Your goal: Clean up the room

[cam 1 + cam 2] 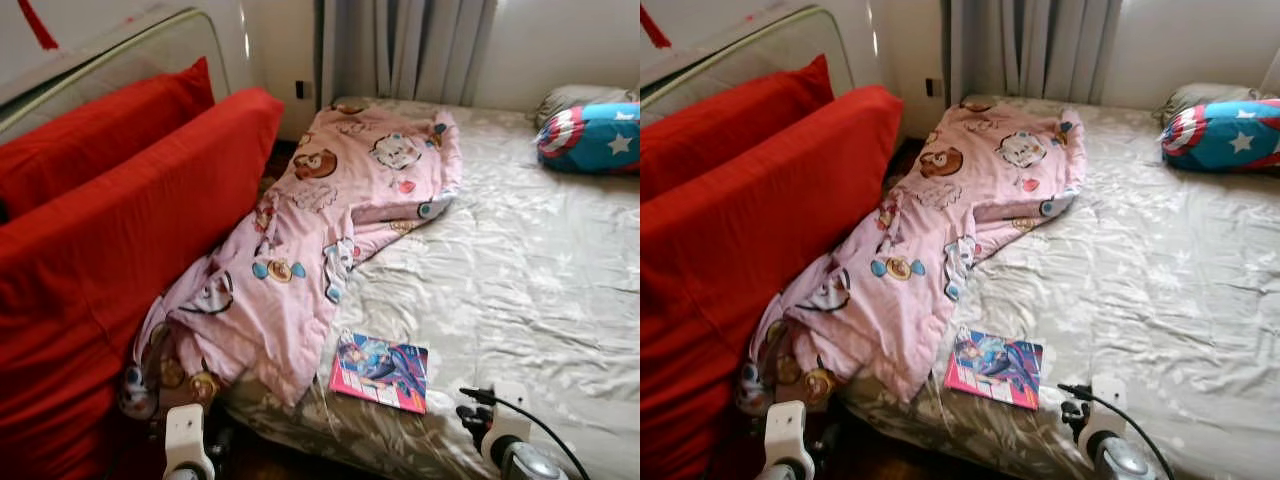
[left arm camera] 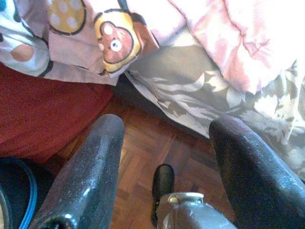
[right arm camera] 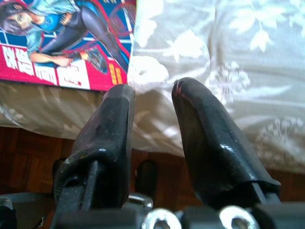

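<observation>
My right pincer (image 3: 152,95) sits at the near edge of the bed (image 1: 520,260), fingers (image 3: 112,138) parted by a narrow gap with nothing between them, tips just short of the comic book (image 1: 381,372). That book lies flat on the grey leaf-print sheet, close to the mattress edge, its near corner just beside my left fingertip in the right wrist view. Below the sheet's hem I can see wood parquet floor (image 2: 157,152).

My left pincer (image 2: 167,133) is low by the bed's near left corner, fingers spread wide and empty, pointing at the floor strip between the bed and the red cushions (image 1: 110,250). That strip is tight: the cushions stand propped on edge just beside the bed, and the pink cartoon-print blanket (image 1: 330,220) spills over the mattress edge, touching them and hanging down to the floor side.

The blanket runs crumpled along the bed's left side from the far end toward me. The right half of the mattress is open sheet. A star-and-stripe pillow (image 1: 590,135) lies at the far right corner, in front of a grey pillow (image 1: 570,98), well apart from the book.
</observation>
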`<state>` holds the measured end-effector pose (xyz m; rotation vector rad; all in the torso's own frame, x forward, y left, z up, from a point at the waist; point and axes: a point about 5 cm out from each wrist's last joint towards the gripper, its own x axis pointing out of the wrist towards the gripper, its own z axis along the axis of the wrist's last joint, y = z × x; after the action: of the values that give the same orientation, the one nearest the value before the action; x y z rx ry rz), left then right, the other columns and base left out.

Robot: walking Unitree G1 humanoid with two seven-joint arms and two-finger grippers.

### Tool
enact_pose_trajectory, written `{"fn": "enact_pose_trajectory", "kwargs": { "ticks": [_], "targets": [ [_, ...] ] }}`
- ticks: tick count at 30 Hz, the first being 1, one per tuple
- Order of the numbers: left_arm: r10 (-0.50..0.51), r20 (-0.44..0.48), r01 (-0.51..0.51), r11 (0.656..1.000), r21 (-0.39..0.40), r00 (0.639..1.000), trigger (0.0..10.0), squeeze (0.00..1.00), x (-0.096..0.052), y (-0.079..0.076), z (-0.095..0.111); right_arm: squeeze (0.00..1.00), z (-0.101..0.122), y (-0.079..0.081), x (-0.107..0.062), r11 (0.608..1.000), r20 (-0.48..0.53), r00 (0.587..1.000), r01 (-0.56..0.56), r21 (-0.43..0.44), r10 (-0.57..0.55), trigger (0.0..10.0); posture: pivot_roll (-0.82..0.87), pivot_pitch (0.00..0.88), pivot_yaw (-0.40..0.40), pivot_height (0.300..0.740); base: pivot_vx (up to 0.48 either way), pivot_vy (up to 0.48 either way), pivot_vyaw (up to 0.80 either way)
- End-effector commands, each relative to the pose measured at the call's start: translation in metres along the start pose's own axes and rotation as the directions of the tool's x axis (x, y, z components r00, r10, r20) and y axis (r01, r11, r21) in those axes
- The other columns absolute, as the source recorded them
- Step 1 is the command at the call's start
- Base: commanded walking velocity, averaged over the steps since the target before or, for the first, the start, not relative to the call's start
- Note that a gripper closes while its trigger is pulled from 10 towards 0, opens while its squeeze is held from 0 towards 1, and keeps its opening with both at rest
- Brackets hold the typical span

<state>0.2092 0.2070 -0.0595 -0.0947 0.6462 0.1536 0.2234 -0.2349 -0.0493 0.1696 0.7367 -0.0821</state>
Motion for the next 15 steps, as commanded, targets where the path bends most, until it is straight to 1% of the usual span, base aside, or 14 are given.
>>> {"fn": "enact_pose_trajectory", "kwargs": {
  "ticks": [1,2,3,4,5,7,9,11,12,14,15],
  "targets": [
    [-0.015,0.121,0.013,1.0,0.012,0.993,10.0,0.0,0.011,-0.007,0.035,0.0,0.0,0.002,0.0,1.0,0.01,1.0,-0.012,0.017,0.012,10.0,-0.03,0.068,0.009,0.74,0.0,0.0,0.8],
    [-0.025,0.18,0.022,1.0,0.018,0.983,10.0,0.0,0.016,-0.013,0.055,0.0,0.0,0.002,0.0,1.0,0.01,1.0,-0.012,0.019,0.012,10.0,-0.03,0.068,0.009,0.74,0.0,0.0,0.8],
    [-0.03,0.204,0.026,0.999,0.023,0.978,10.0,0.0,0.018,-0.015,0.065,0.0,0.0,0.002,0.0,1.0,0.01,1.0,-0.013,0.018,0.013,10.0,-0.02,0.067,0.008,0.74,0.0,0.0,0.8],
    [-0.032,0.207,0.027,0.999,0.028,0.978,10.0,0.0,0.019,-0.016,0.068,0.0,0.0,0.002,0.0,1.0,0.009,1.0,-0.014,0.017,0.013,10.0,-0.02,0.067,0.008,0.74,0.0,0.0,0.8],
    [-0.027,0.204,0.022,0.999,0.029,0.979,10.0,0.0,0.019,-0.014,0.067,0.0,0.0,0.002,0.0,0.999,0.012,1.0,-0.016,0.029,0.016,10.0,-0.03,0.073,0.009,0.74,0.0,0.0,0.0],
    [0.002,0.213,-0.002,1.0,0.0,0.977,10.0,0.0,0.018,-0.01,0.068,0.0,-0.001,0.002,0.0,0.999,0.016,1.0,-0.012,0.041,0.011,10.0,-0.03,0.074,0.01,0.74,0.0,0.0,0.0],
    [0.001,0.228,-0.002,1.0,0.004,0.974,10.0,0.0,0.018,-0.009,0.071,0.0,-0.001,0.002,0.0,0.999,0.021,1.0,-0.009,0.048,0.008,10.0,-0.03,0.075,0.009,0.74,0.0,0.0,0.0],
    [-0.012,0.263,0.005,1.0,0.026,0.965,10.0,0.0,0.018,-0.009,0.078,0.0,0.001,0.003,0.0,0.998,0.047,0.999,-0.016,0.055,0.013,10.0,-0.02,0.085,0.011,0.74,0.0,0.0,0.0],
    [-0.012,0.263,0.005,1.0,0.026,0.965,10.0,0.0,0.018,-0.009,0.078,0.0,0.001,0.003,0.0,0.998,0.047,0.999,-0.016,0.055,0.013,10.0,-0.02,0.085,0.011,0.74,0.0,0.0,0.0],
    [-0.011,0.291,0.004,1.0,0.021,0.957,10.0,0.0,0.018,-0.008,0.083,0.0,0.002,0.004,0.0,0.998,0.073,0.997,-0.02,0.067,0.015,10.0,-0.02,0.081,0.015,0.74,0.0,0.0,0.0],
    [-0.011,0.333,0.006,1.0,0.018,0.943,10.0,0.0,0.018,-0.009,0.092,0.0,0.006,0.004,0.0,0.996,0.113,0.993,-0.023,0.082,0.014,10.0,-0.03,0.072,0.028,0.74,0.0,0.0,0.0]
  ]
}}
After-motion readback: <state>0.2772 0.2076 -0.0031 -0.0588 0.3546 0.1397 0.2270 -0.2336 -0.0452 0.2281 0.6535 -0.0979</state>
